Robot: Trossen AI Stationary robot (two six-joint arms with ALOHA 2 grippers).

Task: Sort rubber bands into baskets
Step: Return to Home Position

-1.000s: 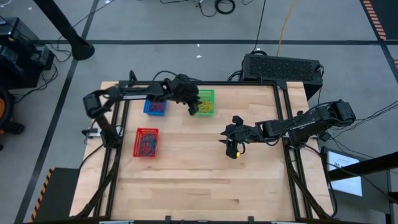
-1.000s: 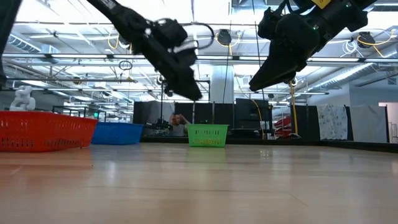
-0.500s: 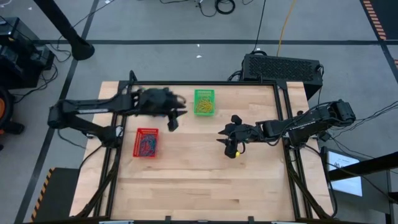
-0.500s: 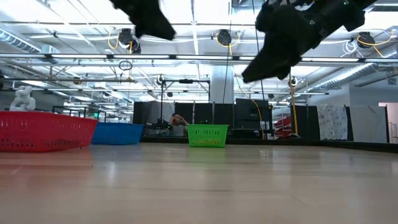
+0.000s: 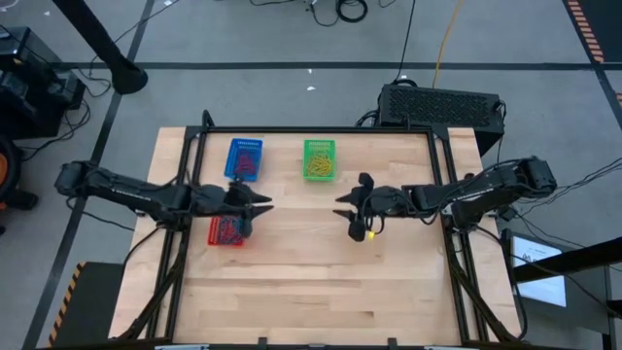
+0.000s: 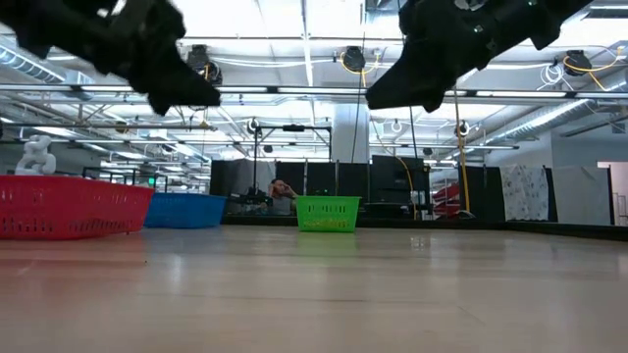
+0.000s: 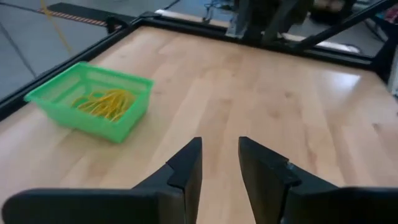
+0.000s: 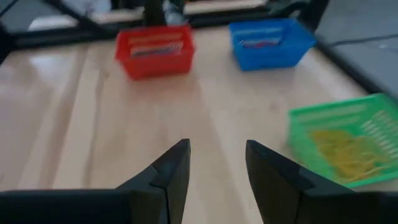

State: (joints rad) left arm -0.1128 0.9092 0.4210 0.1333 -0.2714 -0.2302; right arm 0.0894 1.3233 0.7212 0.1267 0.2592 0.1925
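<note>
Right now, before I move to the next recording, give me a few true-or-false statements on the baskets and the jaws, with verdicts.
1. The green plastic mesh basket holds yellow rubber bands. True.
2. The left gripper has its jaws shut on a band. False: its jaws stand apart with nothing between them.
3. The red plastic mesh basket stands right next to the green one. False: the blue plastic mesh basket is the green one's neighbour; the red one sits farther off.
4. The right gripper has its jaws open and empty. True.
</note>
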